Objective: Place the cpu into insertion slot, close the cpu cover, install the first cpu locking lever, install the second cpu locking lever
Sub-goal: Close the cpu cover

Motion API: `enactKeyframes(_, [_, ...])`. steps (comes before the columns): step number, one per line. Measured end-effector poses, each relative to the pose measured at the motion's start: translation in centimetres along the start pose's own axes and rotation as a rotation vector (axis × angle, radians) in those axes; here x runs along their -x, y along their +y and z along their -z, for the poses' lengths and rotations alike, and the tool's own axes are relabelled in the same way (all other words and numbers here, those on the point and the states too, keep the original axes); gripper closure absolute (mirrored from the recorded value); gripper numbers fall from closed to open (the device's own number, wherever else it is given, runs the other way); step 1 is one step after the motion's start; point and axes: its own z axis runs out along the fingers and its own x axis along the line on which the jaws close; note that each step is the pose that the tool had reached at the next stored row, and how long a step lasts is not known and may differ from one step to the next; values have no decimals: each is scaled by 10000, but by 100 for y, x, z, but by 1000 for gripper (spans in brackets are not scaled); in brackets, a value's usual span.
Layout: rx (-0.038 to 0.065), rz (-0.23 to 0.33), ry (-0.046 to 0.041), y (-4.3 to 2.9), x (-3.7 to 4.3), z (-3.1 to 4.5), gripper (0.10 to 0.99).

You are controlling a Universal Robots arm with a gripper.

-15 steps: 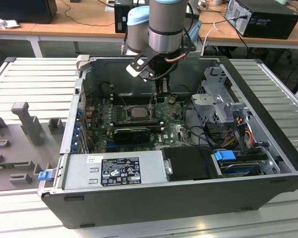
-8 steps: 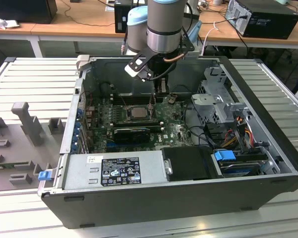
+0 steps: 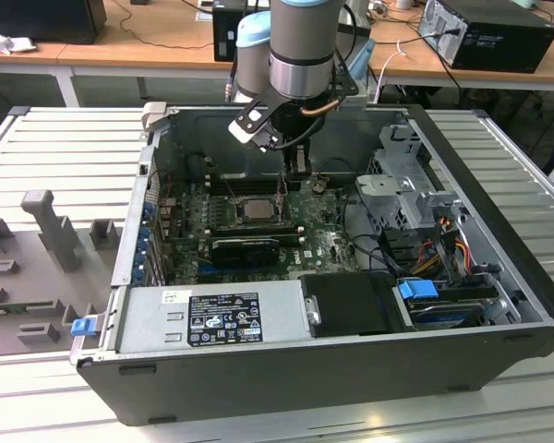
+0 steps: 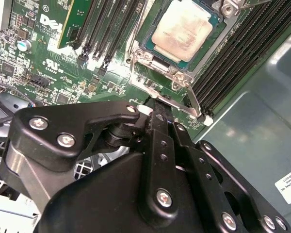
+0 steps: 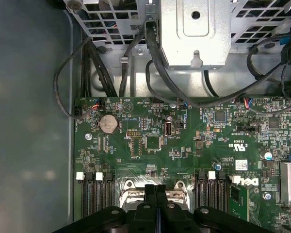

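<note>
Midway across the motherboard, the cpu sits seated, cpu cover open; locking levers seemingly unlatched; tool fingers together.

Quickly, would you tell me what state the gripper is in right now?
Gripper: closed, holding nothing that shows, low beside the seated cpu.
</note>
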Motion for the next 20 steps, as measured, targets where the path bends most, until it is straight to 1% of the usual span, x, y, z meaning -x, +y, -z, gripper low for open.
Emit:
enactKeyframes(7, [0,0,0,-37,0,2,980])
enactKeyframes(14, [0,0,0,-105,1,-2,980])
enactKeyframes(16, [-2,0,1,-137,2,-9,980])
enactKeyframes(17, [-9,1,0,-171,3,-16,980])
enactKeyframes(18, [-18,-1,0,-188,3,-21,980])
enactKeyframes(20, [-26,-2,0,-231,3,-55,980])
